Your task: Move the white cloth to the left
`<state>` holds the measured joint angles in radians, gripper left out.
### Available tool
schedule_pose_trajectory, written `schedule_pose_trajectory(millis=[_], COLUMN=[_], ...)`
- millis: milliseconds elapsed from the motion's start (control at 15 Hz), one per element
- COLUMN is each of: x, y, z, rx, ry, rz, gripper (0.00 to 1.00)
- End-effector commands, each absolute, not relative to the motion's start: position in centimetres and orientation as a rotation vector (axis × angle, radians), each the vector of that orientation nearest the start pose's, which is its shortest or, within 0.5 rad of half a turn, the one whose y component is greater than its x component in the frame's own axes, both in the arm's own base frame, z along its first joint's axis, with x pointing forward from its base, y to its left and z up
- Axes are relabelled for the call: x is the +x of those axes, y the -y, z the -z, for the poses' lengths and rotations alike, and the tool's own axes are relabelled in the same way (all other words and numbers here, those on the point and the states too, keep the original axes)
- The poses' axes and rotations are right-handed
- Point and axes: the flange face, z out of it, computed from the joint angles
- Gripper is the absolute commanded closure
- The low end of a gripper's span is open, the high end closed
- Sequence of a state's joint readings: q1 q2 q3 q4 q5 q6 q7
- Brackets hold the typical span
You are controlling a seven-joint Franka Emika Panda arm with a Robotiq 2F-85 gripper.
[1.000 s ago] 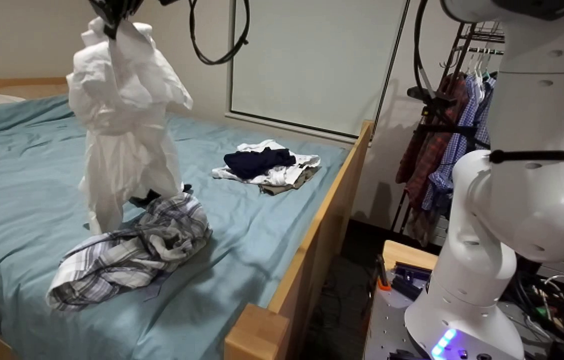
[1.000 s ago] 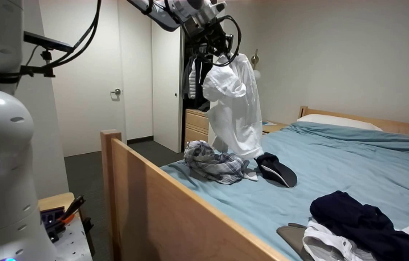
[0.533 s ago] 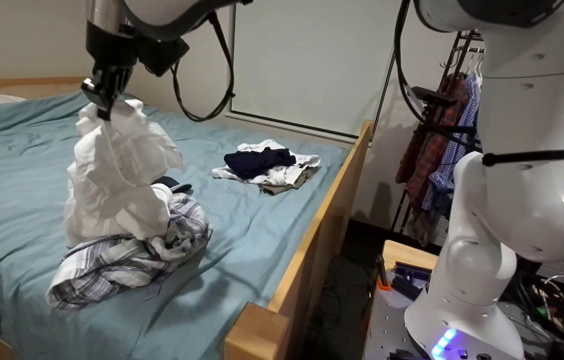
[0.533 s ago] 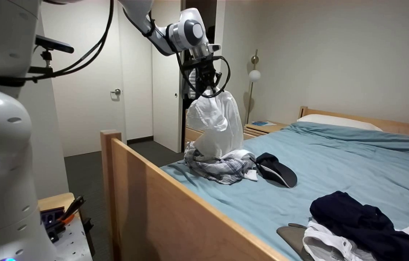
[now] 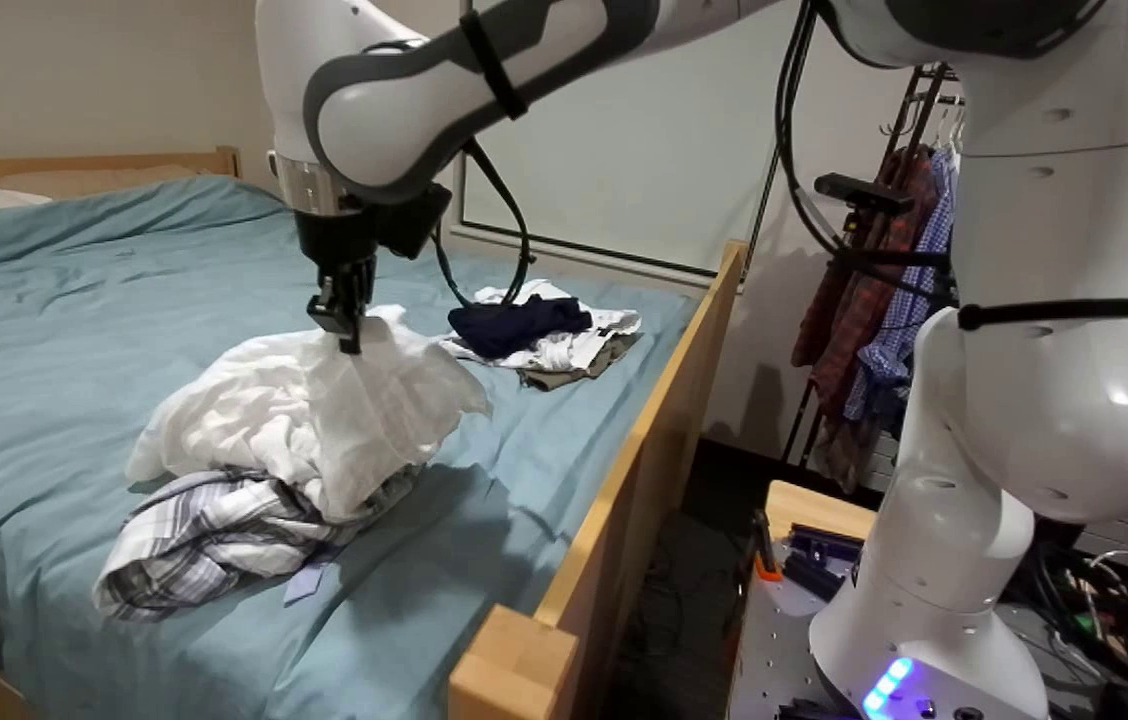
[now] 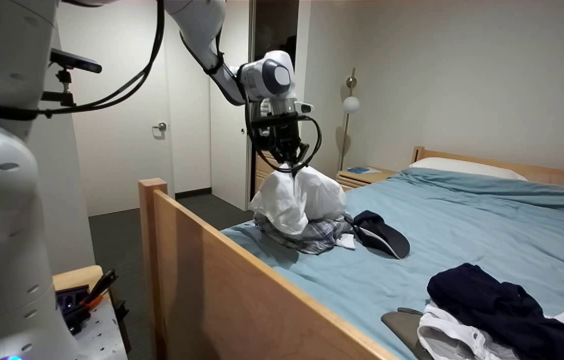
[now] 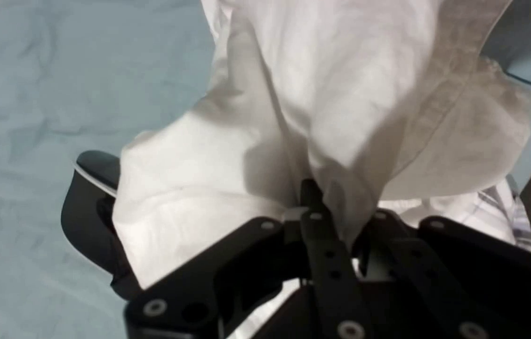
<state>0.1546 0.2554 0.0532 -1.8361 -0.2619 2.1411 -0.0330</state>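
The white cloth (image 5: 254, 400) hangs bunched from my gripper (image 5: 349, 345), its lower part draped over a grey plaid shirt (image 5: 194, 550) on the blue bed. In an exterior view, the white cloth (image 6: 319, 192) spreads out below my gripper (image 6: 293, 172), with the plaid shirt (image 6: 312, 237) under it. In the wrist view, my gripper (image 7: 341, 214) is shut on a gathered fold of the white cloth (image 7: 364, 70). The cloth hides the tip of the right finger and most of the plaid shirt.
A black cap (image 6: 382, 237) lies beside the plaid shirt, partly covered by cloth in the wrist view (image 7: 86, 221). A pile of dark and white clothes (image 5: 524, 325) lies near the wooden footboard (image 5: 644, 400), which stands between bed and robot base.
My gripper has come down with the white cloth and, over the last half second, moved right in one exterior view. The cloth has sunk from hanging long to lying bunched over the plaid shirt.
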Motion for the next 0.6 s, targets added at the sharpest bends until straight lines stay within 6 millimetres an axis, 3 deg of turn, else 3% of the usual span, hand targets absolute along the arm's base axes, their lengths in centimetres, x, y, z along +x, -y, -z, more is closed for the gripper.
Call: schedule_pose_trajectory(millis=[0, 267, 533], x=[60.8, 60.0, 58.2], y=[-10.4, -9.9, -9.4], z=[-38.1, -38.8, -41.6], rx=[-3.264, -3.242, -3.224], ry=[0.598, 0.546, 0.511], rz=[0.028, 0.083, 0.299], gripper=[0.55, 0.29, 0.05])
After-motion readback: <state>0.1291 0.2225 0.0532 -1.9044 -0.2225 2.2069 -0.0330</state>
